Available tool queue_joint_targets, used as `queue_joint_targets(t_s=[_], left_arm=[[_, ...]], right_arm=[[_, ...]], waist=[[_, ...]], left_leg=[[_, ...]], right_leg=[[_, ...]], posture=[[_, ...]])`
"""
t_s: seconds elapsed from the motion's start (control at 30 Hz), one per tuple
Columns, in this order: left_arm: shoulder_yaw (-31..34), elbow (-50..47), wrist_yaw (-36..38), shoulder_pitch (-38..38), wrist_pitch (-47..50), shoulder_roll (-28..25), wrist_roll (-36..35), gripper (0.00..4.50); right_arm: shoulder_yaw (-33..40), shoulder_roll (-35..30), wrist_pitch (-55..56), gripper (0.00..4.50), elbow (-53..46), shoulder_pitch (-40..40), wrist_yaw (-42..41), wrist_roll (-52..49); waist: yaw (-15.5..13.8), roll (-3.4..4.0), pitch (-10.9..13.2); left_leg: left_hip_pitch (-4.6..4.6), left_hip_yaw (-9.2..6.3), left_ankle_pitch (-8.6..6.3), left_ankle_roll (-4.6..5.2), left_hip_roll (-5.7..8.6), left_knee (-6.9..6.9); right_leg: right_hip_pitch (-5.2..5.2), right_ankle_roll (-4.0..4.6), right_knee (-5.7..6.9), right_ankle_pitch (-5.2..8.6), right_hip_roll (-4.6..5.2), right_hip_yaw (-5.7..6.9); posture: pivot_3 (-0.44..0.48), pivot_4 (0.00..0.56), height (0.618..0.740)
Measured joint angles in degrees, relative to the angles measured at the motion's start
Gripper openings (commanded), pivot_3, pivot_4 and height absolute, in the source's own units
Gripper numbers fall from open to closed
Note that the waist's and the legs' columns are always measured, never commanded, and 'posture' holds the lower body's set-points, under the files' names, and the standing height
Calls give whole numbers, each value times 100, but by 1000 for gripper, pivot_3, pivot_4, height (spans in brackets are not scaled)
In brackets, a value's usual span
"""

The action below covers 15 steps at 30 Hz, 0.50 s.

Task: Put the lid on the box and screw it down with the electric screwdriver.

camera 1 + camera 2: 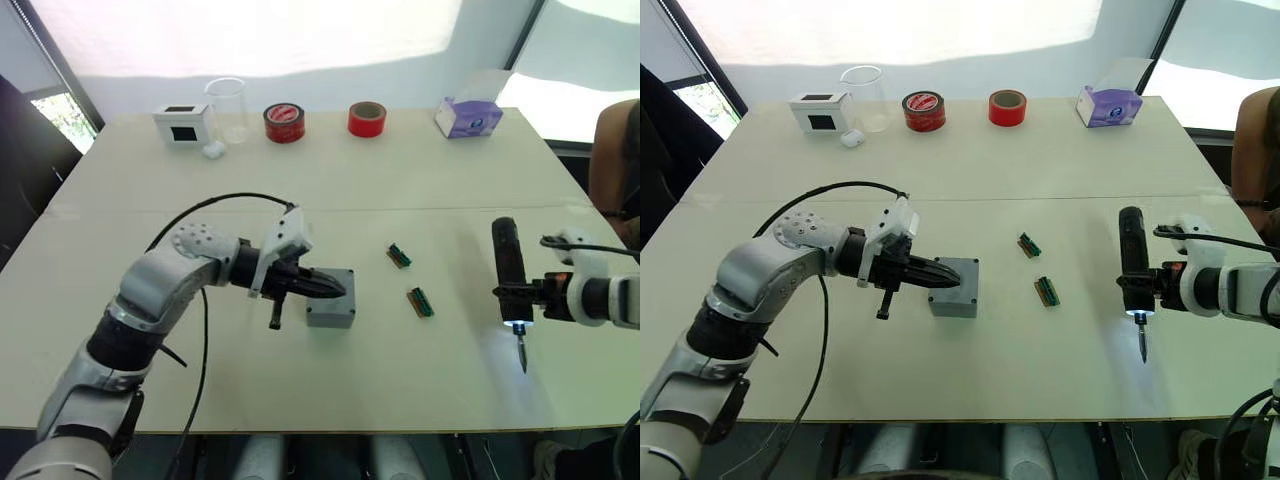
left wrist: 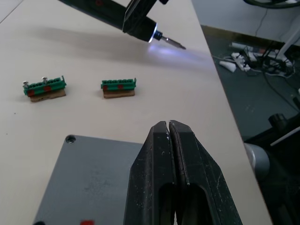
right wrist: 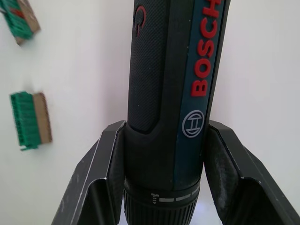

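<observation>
Pale worktop [image 1: 400, 190] carried the box [image 1: 333, 300], lid [image 2: 89, 183] already on, under my shut, empty left claw [image 1: 335, 287]. My right claw [image 1: 515, 292] gripped the screwdriver [image 1: 508, 265] at the box's 3 o'clock, well apart, axis 12-to-6, bit nearest me. It read "BOSCH".

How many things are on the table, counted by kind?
Grey box with lid: 1
Electric screwdriver: 1
Green connector strips: 2
Red tape rolls: 2
Clear cup: 1
White box: 1
Purple tissue box: 1
Small white object: 1
Total: 10
</observation>
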<state>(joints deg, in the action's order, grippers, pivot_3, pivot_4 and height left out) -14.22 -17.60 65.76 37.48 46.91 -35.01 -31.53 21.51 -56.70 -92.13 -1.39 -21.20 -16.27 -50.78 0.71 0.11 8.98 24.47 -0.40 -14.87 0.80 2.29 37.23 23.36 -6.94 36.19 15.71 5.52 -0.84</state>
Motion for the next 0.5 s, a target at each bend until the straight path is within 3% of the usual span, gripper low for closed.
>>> queue_joint_targets(t_s=[0.3, 0.33, 0.5], left_arm=[[130, -298, -248, -253, 223, -39, -289, 0], [150, -322, -265, -258, 246, -44, -301, 0], [198, -349, -446, -351, 291, -68, -403, 0]], right_arm=[[-512, -282, 194, 1792, 102, 129, -484, 517], [-543, -289, 226, 2808, 114, 128, -542, 567], [-966, -469, 838, 4412, 349, 153, -1018, 925]], waist=[[-16, -3, 1], [-15, -4, 2], [-21, -25, 3]], left_leg=[[-2, -2, -1, 1, 0, 12], [-3, -2, -1, 1, 0, 13], [-12, -6, -1, 1, 0, 24]], right_leg=[[-9, -4, 0, -2, -2, 1], [-11, -4, 0, -2, -2, 2], [-30, -11, -2, -6, -5, 3]], posture=[[0, 150, 740], [0, 150, 740], [0, 150, 740]])
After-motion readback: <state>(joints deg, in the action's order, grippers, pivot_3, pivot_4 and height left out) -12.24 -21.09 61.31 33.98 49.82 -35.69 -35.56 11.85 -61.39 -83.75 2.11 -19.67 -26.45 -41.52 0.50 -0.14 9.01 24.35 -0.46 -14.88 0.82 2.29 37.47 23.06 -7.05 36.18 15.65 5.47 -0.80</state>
